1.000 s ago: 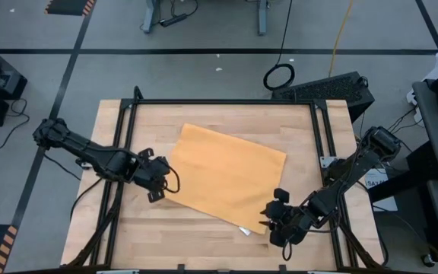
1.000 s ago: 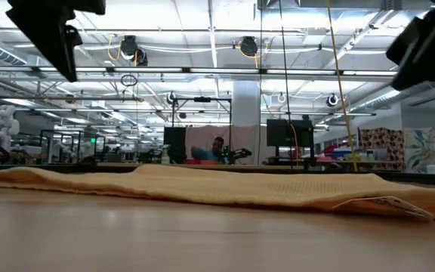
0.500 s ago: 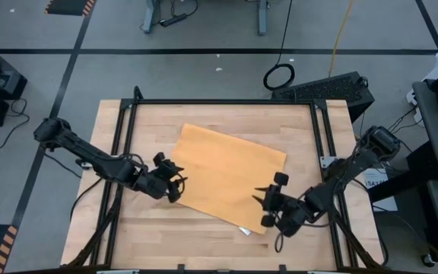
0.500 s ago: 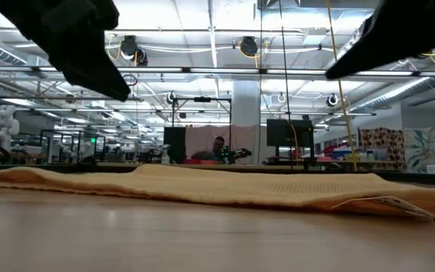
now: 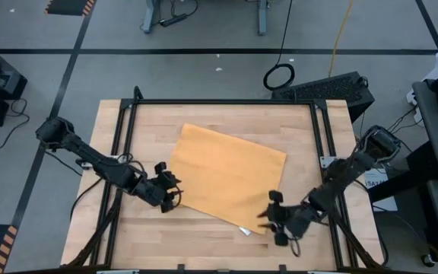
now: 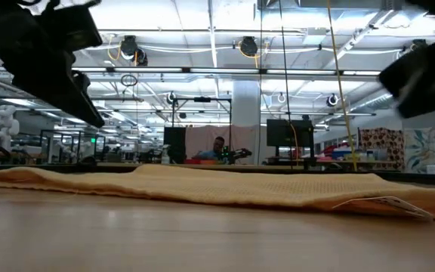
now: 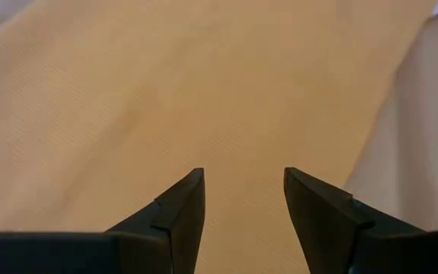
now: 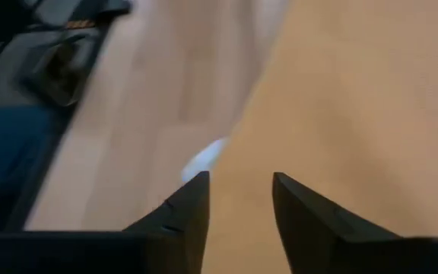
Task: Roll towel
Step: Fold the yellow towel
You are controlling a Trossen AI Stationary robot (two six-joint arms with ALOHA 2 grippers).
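Towel (image 5: 229, 174) first, since everything else is being placed against it: the mustard-yellow cloth is lying spread flat and slightly skewed on the wooden table (image 5: 204, 114), not yet rolled at any edge. In the low view it is sitting as a thin, softly rumpled sheet (image 6: 202, 187), hugging the tabletop.

Next in size, the two dark arms are reaching in from either side of the towel. The left gripper (image 5: 170, 192) is hanging just beside the towel's near left corner; its wrist view is showing the fingers (image 7: 177, 217) standing apart with yellow cloth filling the gap beyond them, and nothing between them. The right gripper (image 5: 271, 218) is hovering at the towel's near right corner, its fingers (image 8: 185, 213) likewise parted and gripping nothing, with the cloth's edge running just ahead of them.

Smallest, the white tag (image 5: 244, 230) is lying at the towel's near edge, close to the right gripper, and is also showing in the low view (image 6: 387, 202).

Judging by its drape, the towel is looking light, limp and a little grippy, likely to bunch rather than slide. Taking hold at the two near corners, pinching the edge only, is looking like the sensible start for rolling it evenly.
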